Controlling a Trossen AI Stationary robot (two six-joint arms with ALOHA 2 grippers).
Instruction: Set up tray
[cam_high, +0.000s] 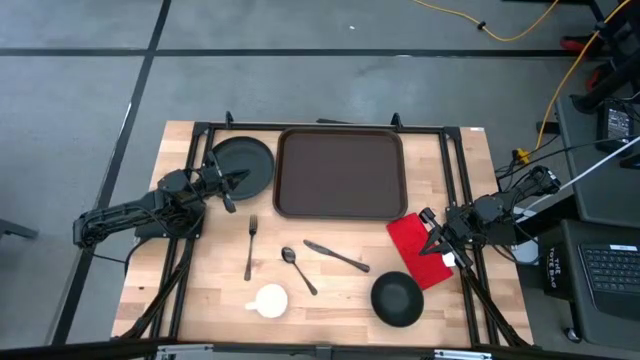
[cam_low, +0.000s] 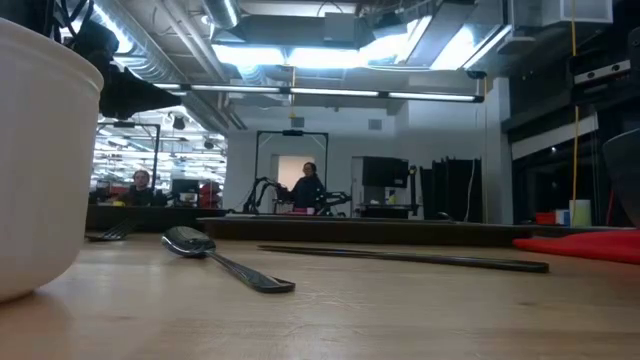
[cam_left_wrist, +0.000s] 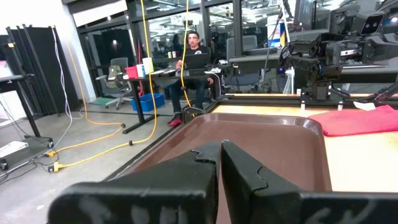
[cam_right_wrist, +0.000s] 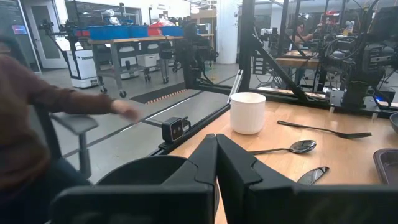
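High view: your tray (cam_high: 340, 172) sits bare at top centre. Left gripper (cam_high: 241, 178) over the black plate (cam_high: 250, 160), fingers together (nothing held); right gripper (cam_high: 432, 243) over the red napkin (cam_high: 412, 238), also closed.

White cup (cam_low: 40, 150) cropped at frame edge.

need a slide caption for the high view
Empty tray at table's far edge, plate, cutlery, cup and bowl around it, both arms parked.

My tray (cam_high: 340, 172) is sitting between the plate (cam_high: 245, 165) at its left and the napkin (cam_high: 418, 248) at its right.
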